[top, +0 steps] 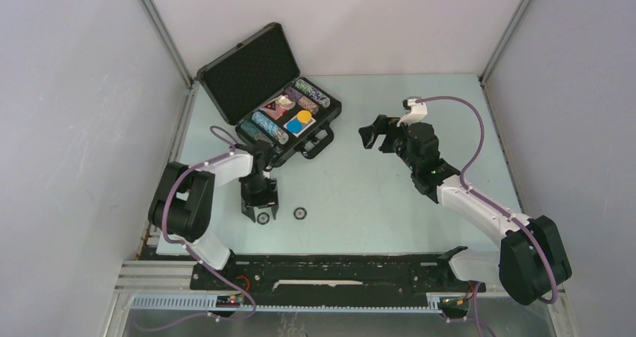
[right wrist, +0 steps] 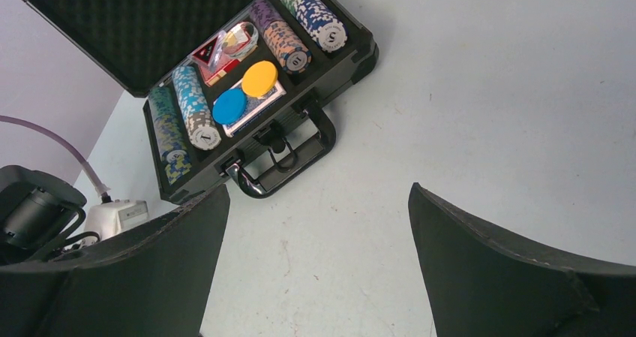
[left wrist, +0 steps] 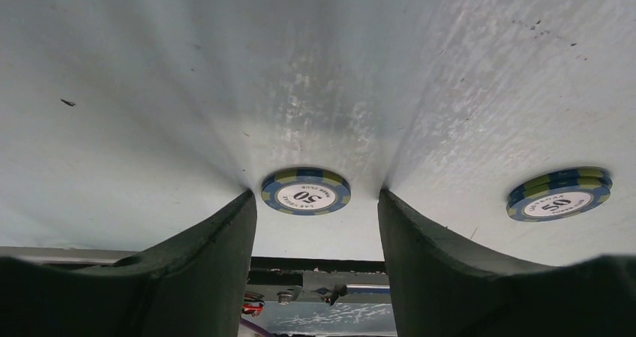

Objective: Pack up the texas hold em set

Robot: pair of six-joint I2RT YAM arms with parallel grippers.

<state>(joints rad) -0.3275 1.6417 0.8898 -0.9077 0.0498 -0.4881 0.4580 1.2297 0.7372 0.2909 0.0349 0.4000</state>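
A black carrying case (right wrist: 354,67) is lying open at the far left of the pale surface (top: 390,202), its foam-lined lid (right wrist: 135,22) standing up behind it and its handle (right wrist: 289,160) pointing toward the middle of the surface. Four rows of poker chips are sitting on edge in its slots: a green row (right wrist: 166,130) and a blue-and-white row (right wrist: 193,106) at one end, a purple-and-orange row (right wrist: 279,33) and a green-and-blue row (right wrist: 311,8) at the other. In the middle compartment a blue disc (right wrist: 229,106) and a yellow disc (right wrist: 259,78) are resting on a deck of cards (right wrist: 251,104), with a red item and something clear behind them that is too small to identify.

A loose chip marked 50 and a stack of two more are lying flat on the surface, outside the case and in front of it. The left arm is bending down steeply, and its hand (top: 260,209) is hanging over the first chip (left wrist: 306,191) with its fingers (left wrist: 217,254) spread wide, one on each side of the chip, neither one touching it. The stack is lying near, off to the right.

The right arm is reaching out over the far right of the surface, raised well above it. Its hand (top: 373,136) is facing the case, spread open and holding nothing.
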